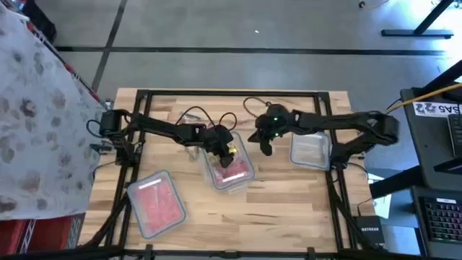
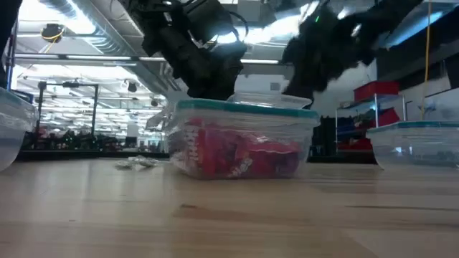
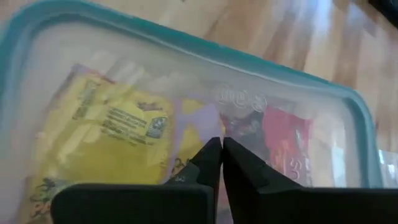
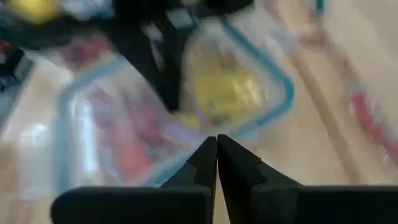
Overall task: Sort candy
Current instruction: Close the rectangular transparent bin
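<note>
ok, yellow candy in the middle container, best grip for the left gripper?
Come straight down from above once the middle container's clear lid is off: its walls block side approaches. Pinch the yellow candy across a raised wrapper edge, since it seems to lie flat. The left gripper, shut, must open first.

The middle tub (image 1: 229, 170) holding candy (image 1: 232, 172) sits at the bench's (image 1: 274, 209) centre, with the left gripper (image 1: 226, 148) above its rear end, jaws closed, and the right gripper (image 1: 264, 144) just beside its right rear corner, jaws closed too. Only a narrow gap separates the two arms there. A second tub (image 1: 310, 150) blocks the right side, a third (image 1: 156, 203) the front left. Loose wrappers (image 2: 136, 163) lie behind the middle tub. Bare wood runs open along the front.
</note>
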Available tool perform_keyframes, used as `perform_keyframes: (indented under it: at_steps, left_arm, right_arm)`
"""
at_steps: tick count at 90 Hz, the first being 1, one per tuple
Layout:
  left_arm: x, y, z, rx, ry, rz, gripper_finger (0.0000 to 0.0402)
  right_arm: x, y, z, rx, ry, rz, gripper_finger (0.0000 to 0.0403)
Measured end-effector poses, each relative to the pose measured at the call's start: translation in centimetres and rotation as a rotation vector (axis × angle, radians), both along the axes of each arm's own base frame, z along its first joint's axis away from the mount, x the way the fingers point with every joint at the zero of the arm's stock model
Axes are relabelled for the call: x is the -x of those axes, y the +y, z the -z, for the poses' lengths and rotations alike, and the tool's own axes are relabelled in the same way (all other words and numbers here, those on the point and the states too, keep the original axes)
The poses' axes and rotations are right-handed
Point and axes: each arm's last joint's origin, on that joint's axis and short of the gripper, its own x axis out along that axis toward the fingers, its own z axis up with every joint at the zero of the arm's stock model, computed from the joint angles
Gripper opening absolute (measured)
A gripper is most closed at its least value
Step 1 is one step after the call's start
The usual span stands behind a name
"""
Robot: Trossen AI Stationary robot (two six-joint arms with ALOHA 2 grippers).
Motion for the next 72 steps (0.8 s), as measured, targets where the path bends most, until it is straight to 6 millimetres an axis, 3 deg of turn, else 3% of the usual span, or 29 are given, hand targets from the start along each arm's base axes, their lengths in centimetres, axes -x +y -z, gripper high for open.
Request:
perform_keyframes:
  at_steps: [15,24,40,51,60,72]
  left_arm:
    - [-0.5,0.8,-5.5,-0.089,-0.121,-0.064,0.0000]
    - [0.0,0.2,-7.1,-0.144,-0.010,-0.041,0.0000]
    - [2.2,-0.4,-6.6,-0.192,0.285,-0.146,0.0000]
    - [3.8,-0.4,-3.5,-0.160,0.452,-0.190,0.0000]
    - [4.5,-0.7,-2.2,-0.105,0.458,-0.211,0.0000]
    - [4.0,-2.7,-2.0,-0.002,0.410,-0.148,0.0000]
  right_arm:
    - [1.3,0.5,-2.9,0.009,-0.112,0.023,0.0000]
    - [1.5,0.6,-3.2,-0.007,-0.115,0.042,0.0000]
    - [1.3,1.0,-3.1,-0.075,-0.096,0.071,0.0000]
    - [1.1,2.1,-2.9,-0.114,-0.068,0.080,0.0000]
    - [0.9,3.4,-2.7,-0.134,-0.036,0.107,0.0000]
    - [0.7,5.5,-2.5,-0.173,0.007,0.104,0.0000]
